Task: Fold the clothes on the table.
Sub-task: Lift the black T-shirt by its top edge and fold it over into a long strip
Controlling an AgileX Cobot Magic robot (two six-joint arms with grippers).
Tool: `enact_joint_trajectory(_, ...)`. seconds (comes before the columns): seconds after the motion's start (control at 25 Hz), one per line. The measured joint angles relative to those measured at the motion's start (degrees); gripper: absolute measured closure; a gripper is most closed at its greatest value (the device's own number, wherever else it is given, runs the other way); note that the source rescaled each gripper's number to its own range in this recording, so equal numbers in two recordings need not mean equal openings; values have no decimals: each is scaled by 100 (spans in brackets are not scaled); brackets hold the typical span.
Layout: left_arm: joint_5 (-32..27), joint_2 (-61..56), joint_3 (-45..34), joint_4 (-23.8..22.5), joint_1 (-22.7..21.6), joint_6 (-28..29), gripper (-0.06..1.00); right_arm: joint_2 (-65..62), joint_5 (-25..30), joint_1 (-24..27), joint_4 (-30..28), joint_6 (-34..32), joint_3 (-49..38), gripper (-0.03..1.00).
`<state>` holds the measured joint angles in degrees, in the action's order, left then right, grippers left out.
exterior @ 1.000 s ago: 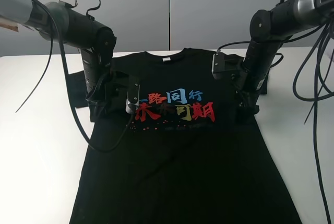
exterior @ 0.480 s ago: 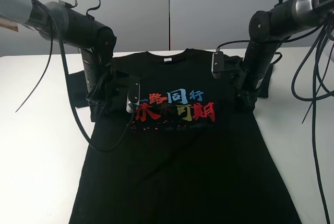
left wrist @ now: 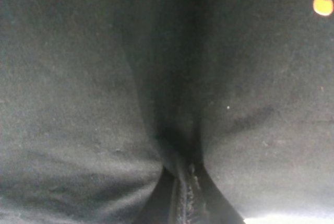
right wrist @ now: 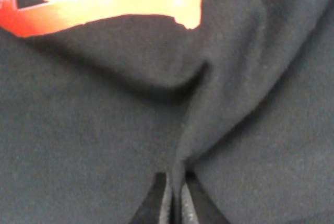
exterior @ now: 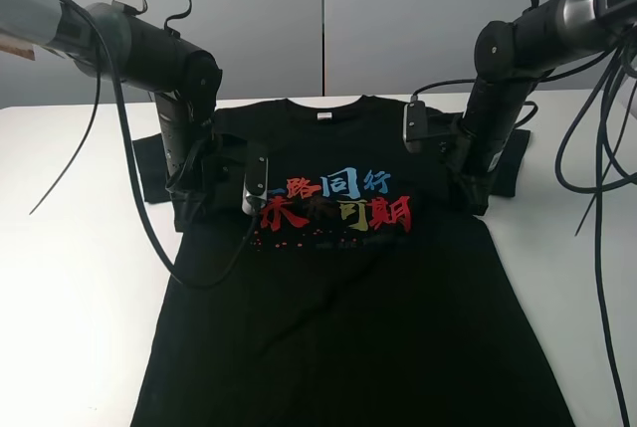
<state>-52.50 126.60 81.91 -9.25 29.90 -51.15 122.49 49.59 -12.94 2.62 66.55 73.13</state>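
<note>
The black shirt [exterior: 338, 288] lies spread flat on the white table [exterior: 70, 278], under both arms. The left gripper [left wrist: 182, 195] is clamped on a ridge of its cloth. The right gripper [right wrist: 175, 198] pinches a fold too, with the red print [right wrist: 94, 4] just ahead of its tips.
</note>
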Motion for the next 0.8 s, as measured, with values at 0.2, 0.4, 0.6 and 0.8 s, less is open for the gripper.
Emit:
enact_joint_trajectory(0.2, 227, -75, 0, 0, 12, 0, 94, -149, 114, 0, 0, 34, -79, 97)
enact_joint_trajectory(0.4, 442, -405, 0, 22, 36, 0, 94, -566, 145, 0, 0, 34, -82, 97)
enact_joint_trajectory(0.6, 578, -802, 0, -182, 36, 247, 94, -1116, 223, -4, -12, 34, -91, 97)
enact_joint_trajectory(0.8, 595, -1180, 0, -671, 36, 682, 94, -1641, 519, -4, -262, 15, -91, 97)
